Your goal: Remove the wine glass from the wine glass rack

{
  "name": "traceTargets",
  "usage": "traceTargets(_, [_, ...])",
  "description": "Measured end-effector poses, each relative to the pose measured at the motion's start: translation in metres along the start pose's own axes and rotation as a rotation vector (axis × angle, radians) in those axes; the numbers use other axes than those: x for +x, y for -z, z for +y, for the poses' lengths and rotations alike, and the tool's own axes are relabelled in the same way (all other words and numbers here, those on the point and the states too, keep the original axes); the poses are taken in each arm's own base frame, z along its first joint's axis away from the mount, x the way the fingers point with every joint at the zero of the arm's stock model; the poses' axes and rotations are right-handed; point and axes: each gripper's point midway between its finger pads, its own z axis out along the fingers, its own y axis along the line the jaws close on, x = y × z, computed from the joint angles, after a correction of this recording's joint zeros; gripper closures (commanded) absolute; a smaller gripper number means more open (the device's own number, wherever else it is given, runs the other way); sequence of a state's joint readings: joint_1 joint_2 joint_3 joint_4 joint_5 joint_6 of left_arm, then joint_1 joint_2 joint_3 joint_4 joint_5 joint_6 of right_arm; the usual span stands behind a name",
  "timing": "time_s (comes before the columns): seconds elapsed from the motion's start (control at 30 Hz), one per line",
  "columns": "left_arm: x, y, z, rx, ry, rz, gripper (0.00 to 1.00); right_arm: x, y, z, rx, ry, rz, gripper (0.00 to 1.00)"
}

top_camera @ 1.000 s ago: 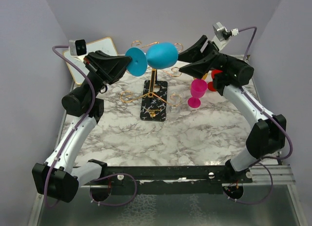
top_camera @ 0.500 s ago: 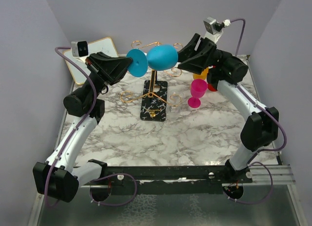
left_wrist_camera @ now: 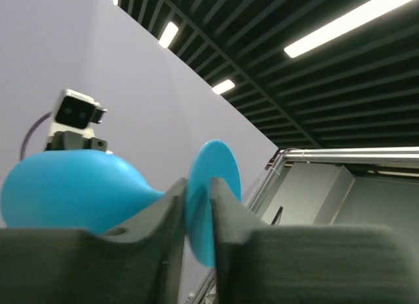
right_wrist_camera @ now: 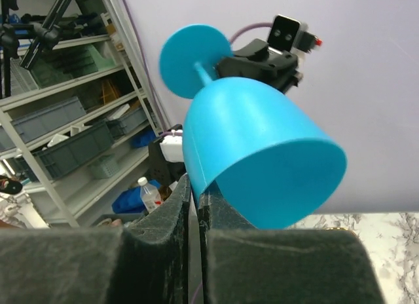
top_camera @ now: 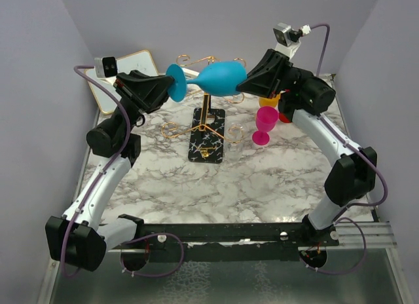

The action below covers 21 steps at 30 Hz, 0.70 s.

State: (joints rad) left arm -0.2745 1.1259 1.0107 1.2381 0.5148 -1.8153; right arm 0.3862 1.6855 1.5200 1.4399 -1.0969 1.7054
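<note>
Wine glass [top_camera: 221, 77]: blue, lying sideways above the wine glass rack [top_camera: 207, 143].
Left end effector [top_camera: 170, 88]: opening around the glass's foot.
Right end effector [top_camera: 245, 84]: pinching the bowl's rim.

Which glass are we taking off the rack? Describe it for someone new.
On the marble table stands a gold wire rack. At its top, a wine glass lies sideways, left fingers letting go of its foot and right fingers pinching its rim. It is turquoise; the neighbouring glass is pink and stands upright on the table.
</note>
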Motion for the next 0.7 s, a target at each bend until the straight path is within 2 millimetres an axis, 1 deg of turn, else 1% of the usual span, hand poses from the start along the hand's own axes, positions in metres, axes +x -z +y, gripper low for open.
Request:
traceTargets(0.03, [0.000, 0.000, 0.001, -0.003, 0.000, -0.002, 0.54, 0.000, 0.000, 0.002, -0.002, 0.004, 0.001, 0.99])
traceTargets(0.07, [0.000, 0.001, 0.005, -0.012, -0.004, -0.005, 0.48, -0.001, -0.001, 0.005, -0.004, 0.010, 0.002, 0.99])
traceTargets(0.2, [0.002, 0.011, 0.025, -0.074, 0.014, -0.014, 0.28, 0.002, -0.002, 0.020, -0.012, 0.051, 0.007, 0.99])
traceTargets(0.3, [0.005, 0.021, 0.038, -0.125, 0.009, -0.026, 0.24, 0.009, 0.001, 0.029, -0.007, 0.089, 0.018, 0.99])
traceTargets(0.37, [0.008, 0.030, 0.043, -0.160, -0.007, -0.037, 0.23, 0.015, 0.003, 0.041, -0.003, 0.144, 0.032, 0.99])
traceTargets(0.47, [0.011, 0.040, 0.044, -0.200, -0.055, -0.056, 0.24, 0.016, 0.002, 0.063, 0.019, 0.275, 0.048, 0.99])
traceTargets(0.5, [0.012, 0.043, 0.043, -0.210, -0.073, -0.059, 0.24, 0.011, 0.000, 0.074, 0.041, 0.333, 0.049, 0.99])
traceTargets(0.57, [0.012, 0.045, 0.037, -0.228, -0.124, -0.068, 0.24, -0.001, -0.004, 0.091, 0.090, 0.426, 0.030, 0.99])
traceTargets(0.63, [0.013, 0.048, 0.034, -0.252, -0.178, -0.071, 0.25, -0.026, -0.009, 0.113, 0.184, 0.555, -0.031, 0.99])
traceTargets(0.67, [0.012, 0.048, 0.033, -0.264, -0.202, -0.070, 0.26, -0.042, -0.009, 0.120, 0.246, 0.620, -0.071, 0.99])
traceTargets(0.7, [0.012, 0.048, 0.032, -0.284, -0.230, -0.069, 0.27, -0.055, -0.008, 0.122, 0.309, 0.653, -0.106, 0.99])
